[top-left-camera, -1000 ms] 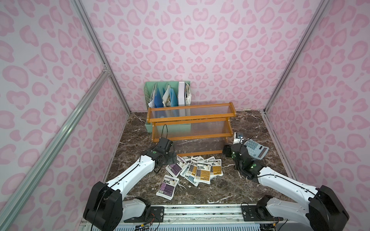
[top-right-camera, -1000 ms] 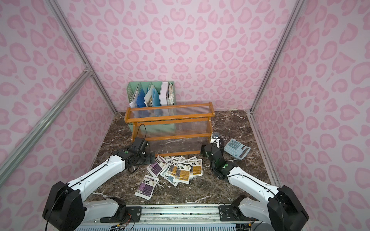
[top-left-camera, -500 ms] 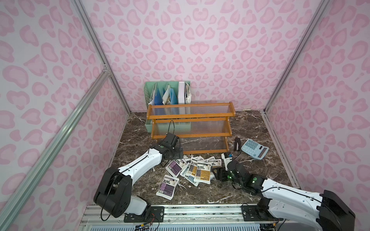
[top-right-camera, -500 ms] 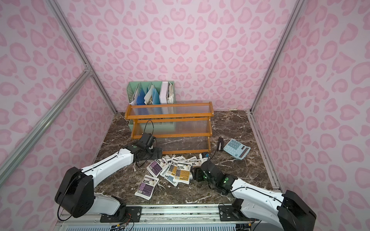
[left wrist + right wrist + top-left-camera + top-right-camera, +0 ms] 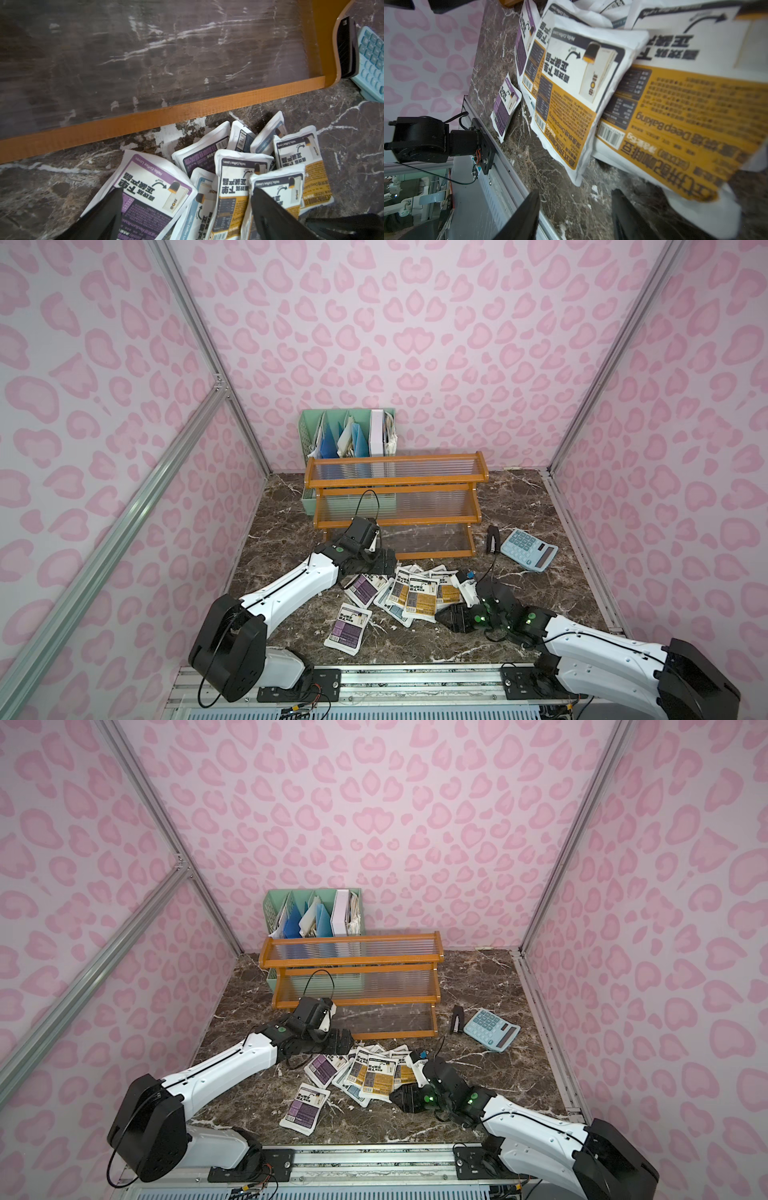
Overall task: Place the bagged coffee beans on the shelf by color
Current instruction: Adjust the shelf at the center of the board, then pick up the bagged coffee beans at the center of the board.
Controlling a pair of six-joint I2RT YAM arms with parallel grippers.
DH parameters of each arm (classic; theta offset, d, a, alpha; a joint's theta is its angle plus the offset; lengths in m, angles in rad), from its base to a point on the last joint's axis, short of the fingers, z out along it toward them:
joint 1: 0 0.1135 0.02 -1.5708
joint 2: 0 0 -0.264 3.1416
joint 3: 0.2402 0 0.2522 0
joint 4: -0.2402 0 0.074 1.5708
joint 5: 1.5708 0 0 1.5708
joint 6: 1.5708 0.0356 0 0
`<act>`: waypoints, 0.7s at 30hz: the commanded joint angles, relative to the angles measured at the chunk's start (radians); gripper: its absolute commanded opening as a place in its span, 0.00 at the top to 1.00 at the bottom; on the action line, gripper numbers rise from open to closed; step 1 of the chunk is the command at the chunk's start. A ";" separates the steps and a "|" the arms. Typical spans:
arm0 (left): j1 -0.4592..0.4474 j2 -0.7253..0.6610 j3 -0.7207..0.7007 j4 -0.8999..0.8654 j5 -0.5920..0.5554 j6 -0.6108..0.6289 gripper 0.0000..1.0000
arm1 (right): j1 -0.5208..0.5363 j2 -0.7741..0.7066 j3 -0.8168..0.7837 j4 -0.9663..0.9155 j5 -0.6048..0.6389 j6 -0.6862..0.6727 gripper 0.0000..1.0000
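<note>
The left tool and right tool (both gaping) flank the pouches.

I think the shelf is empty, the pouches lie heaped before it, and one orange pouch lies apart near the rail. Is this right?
Only the colour is wrong: the pouch lying apart is purple, not orange, as both top views show. The shelf is empty, and the heap lies before it.

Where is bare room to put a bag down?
All three shelf tiers are bare. The marble is free left of the shelf and right of it, behind the calculator. Crowded: the pile itself, in front of the shelf.
</note>
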 commanded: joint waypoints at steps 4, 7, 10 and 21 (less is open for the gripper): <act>0.001 -0.001 -0.002 0.014 0.018 0.002 0.01 | -0.002 0.144 0.034 0.133 -0.099 -0.059 0.50; 0.001 -0.008 -0.006 0.012 0.012 0.003 0.02 | -0.002 0.221 0.060 0.172 -0.141 -0.070 0.54; 0.001 -0.013 -0.007 0.010 0.010 0.009 0.02 | -0.002 0.274 0.075 0.218 -0.157 -0.079 0.59; 0.045 -0.060 -0.009 -0.023 0.128 0.081 0.03 | -0.011 0.195 0.093 0.125 -0.159 -0.124 1.00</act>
